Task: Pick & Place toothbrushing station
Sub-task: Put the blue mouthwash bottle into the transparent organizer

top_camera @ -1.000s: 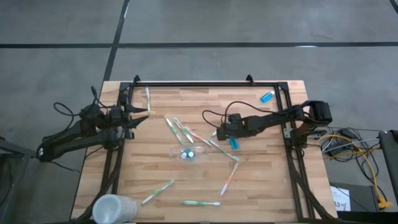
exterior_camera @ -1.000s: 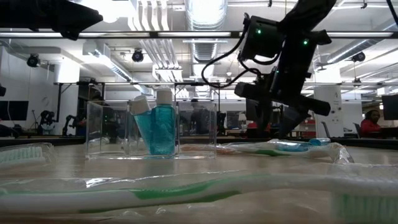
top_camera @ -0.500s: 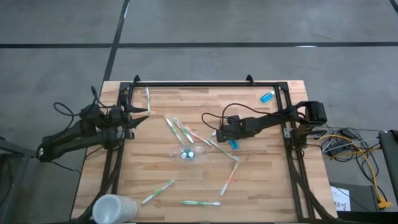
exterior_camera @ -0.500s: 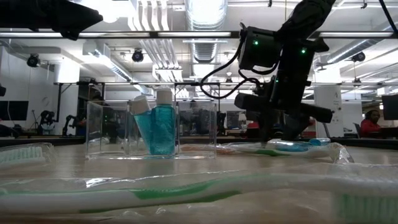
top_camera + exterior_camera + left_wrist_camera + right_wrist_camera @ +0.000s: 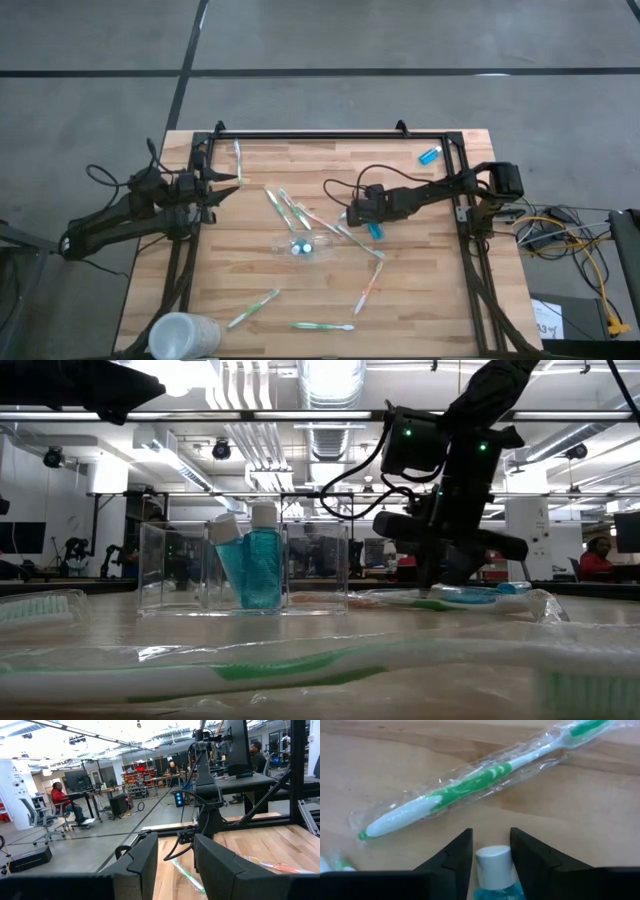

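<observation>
Right claw (image 5: pixel 372 226) low over the worktop (image 5: pixel 420 300), right of centre in the high view, fingers (image 5: pixel 456 857) either side of the white cap of a small blue tube (image 5: pixel 494 870) lying flat. Narrow gap visible between cap and left finger only in the right wrist view, so not clamped yet; whether the pads touch lower down the tube, cannot tell. Just beyond the tube's cap, a green-and-white toothbrush (image 5: pixel 470 785) in clear wrapping, lying slantwise on the wood.

Left claw (image 5: pixel 222 184) parked at the left edge of the worktop, upper left in the high view, fingers (image 5: pixel 142 865) apart with nothing between them.

See-through holder (image 5: pixel 305 246) standing upright near the middle of the worktop, left of and slightly below the right claw in the high view, apart from it. Two blue tubes (image 5: pixel 252 565) with white caps inside it, seen in the low view leaning together in its middle part.

Scattered around the holder: several wrapped toothbrushes (image 5: pixel 292 210) above and left of it, an orange-and-white one (image 5: pixel 368 287) lower right, green ones (image 5: pixel 252 308) along the lower part of the frame. Another blue tube (image 5: pixel 429 155) at the upper right corner of the worktop. Frosted white cup (image 5: pixel 181 335) standing upright at the lower left corner.
</observation>
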Motion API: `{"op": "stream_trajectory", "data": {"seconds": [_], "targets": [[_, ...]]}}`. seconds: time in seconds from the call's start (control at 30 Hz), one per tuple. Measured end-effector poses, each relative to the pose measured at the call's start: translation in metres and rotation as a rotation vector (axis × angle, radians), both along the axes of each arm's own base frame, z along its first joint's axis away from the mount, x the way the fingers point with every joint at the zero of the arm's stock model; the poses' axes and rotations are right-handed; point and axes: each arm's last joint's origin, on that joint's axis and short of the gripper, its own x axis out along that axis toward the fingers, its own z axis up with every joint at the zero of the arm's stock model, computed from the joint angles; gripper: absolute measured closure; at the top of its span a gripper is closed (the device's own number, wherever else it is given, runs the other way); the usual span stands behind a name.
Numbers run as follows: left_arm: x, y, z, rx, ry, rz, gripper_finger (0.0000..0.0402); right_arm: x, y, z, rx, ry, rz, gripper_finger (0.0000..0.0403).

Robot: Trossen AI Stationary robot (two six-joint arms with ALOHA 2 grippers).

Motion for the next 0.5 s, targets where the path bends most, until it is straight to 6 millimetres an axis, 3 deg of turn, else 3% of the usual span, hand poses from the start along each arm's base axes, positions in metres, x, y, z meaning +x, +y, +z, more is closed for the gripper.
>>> {"op": "stream_trajectory", "data": {"seconds": [0.27,0.5], "targets": [[0.0001,0.0000,-0.0006,-0.001,0.005,0.000,0.0268,0.0014,-0.0003,0.0013,0.000,-0.018,-0.001,0.0323],[0.0001,0.0000,-0.0006,-0.002,0.005,0.000,0.0268,0.0009,0.0005,0.0004,0.032,-0.013,0.004,0.0309]]}}
